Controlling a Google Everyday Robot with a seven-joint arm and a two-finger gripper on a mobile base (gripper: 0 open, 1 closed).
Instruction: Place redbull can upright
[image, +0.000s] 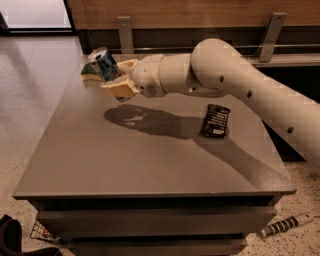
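Observation:
The redbull can (103, 64), blue and silver with a silver top end, is held in the air above the far left part of the grey table (125, 160), tilted with its top toward the upper left. My gripper (119, 77) is shut on the can, its cream fingers (120, 89) on either side of it. The white arm reaches in from the right. A sponge (89, 75) lies partly hidden behind the can at the table's far left corner.
A flat dark snack wrapper (215, 120) lies on the right half of the table. A wooden wall with metal brackets (125, 31) runs behind the table. A striped object (285, 227) lies on the floor at the lower right.

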